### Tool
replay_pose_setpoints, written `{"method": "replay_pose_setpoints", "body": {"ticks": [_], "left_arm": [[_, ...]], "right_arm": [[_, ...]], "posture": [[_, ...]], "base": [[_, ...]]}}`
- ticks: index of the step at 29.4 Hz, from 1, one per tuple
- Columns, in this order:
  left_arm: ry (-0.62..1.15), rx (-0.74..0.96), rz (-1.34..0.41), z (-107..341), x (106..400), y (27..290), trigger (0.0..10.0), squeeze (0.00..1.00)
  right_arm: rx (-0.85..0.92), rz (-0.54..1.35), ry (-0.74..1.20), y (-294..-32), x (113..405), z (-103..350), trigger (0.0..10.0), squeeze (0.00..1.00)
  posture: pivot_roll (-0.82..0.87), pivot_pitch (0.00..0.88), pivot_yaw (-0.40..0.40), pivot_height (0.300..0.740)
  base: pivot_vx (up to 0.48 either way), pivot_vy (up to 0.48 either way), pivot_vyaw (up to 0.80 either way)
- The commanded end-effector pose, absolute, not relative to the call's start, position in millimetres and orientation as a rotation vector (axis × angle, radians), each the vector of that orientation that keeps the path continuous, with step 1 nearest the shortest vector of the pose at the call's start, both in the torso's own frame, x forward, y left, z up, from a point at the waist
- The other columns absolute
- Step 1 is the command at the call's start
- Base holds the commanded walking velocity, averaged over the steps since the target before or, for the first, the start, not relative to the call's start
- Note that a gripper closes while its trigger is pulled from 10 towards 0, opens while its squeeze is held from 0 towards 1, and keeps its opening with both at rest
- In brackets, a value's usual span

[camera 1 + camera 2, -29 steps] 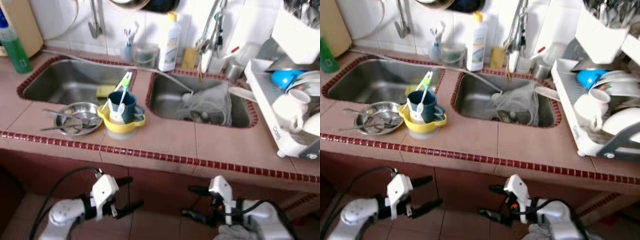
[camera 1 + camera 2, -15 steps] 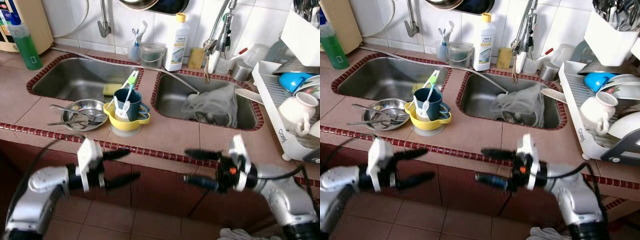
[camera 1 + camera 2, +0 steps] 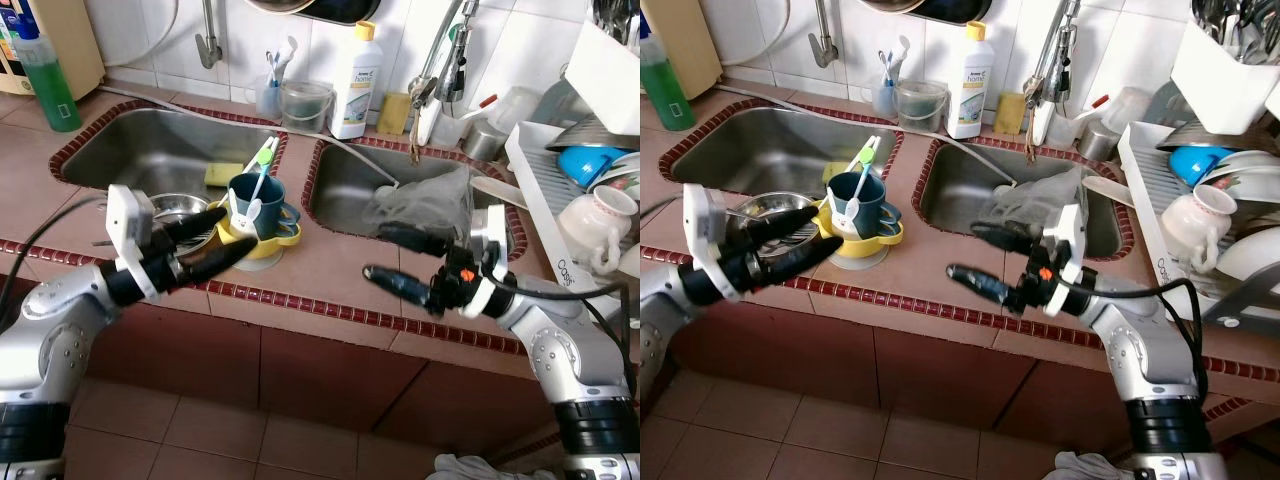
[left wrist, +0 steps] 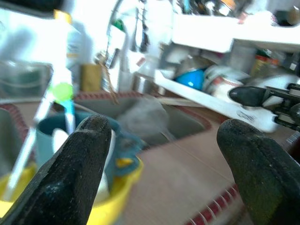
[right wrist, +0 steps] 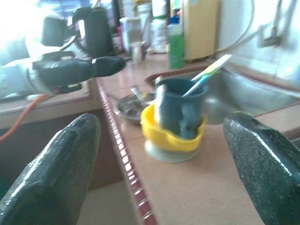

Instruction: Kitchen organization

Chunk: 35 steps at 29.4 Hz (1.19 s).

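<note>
A pink tiled worktop (image 3: 330, 275) with a dark red beaded front edge carries two steel sinks. Between the sinks, near the front edge, a dark blue mug (image 3: 254, 207) holding a green-handled brush sits in a round yellow bowl (image 3: 262, 245). A shallow steel dish (image 3: 170, 212) with cutlery lies just beside it, towards the worktop's left end. The left gripper (image 3: 218, 243) hovers at the front edge by the bowl, jaws spread wide, holding nothing. The right gripper (image 3: 393, 258) hangs over bare tile before the right sink (image 3: 340, 200), jaws wide apart, empty. A white dish rack (image 3: 570, 250) crowds the right end.
</note>
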<state>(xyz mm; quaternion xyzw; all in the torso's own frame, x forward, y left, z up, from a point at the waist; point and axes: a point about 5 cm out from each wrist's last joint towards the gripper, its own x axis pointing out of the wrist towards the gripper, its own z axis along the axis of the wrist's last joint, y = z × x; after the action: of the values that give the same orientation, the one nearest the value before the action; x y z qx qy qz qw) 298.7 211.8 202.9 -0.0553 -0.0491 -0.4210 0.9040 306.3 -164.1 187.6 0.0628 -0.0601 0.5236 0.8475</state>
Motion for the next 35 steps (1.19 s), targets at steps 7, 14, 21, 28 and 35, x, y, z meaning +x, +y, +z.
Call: {"method": "replay_pose_setpoints", "body": {"ticks": [7,14,21,28,35], "left_arm": [[-0.202,-0.123,-0.626,207,310,210,10.0,0.0],[-0.206,-0.176,-0.385,183,304,193,10.0,0.0],[-0.149,-0.16,-0.293,164,298,180,10.0,0.0],[-0.192,0.005,-0.148,165,295,171,10.0,0.0],[-0.24,0.029,-0.168,176,301,166,10.0,0.0]], "right_arm": [[0.205,0.799,-0.267,-172,324,208,10.0,0.0],[0.276,0.475,-0.304,-170,317,179,10.0,0.0],[0.242,0.316,-0.274,-171,312,163,10.0,0.0],[0.042,0.099,-0.277,-175,310,162,10.0,0.0],[0.025,0.113,-0.335,-161,314,179,10.0,0.0]], "posture": [[0.18,0.0,-0.095,0.74],[0.17,0.0,-0.088,0.74],[0.17,0.0,-0.081,0.74],[0.16,0.0,-0.083,0.74],[0.16,0.0,-0.086,0.74]], "base": [[0.0,0.0,0.0],[0.0,0.0,0.0],[0.0,0.0,0.0],[0.0,0.0,0.0],[0.0,0.0,0.0]]}}
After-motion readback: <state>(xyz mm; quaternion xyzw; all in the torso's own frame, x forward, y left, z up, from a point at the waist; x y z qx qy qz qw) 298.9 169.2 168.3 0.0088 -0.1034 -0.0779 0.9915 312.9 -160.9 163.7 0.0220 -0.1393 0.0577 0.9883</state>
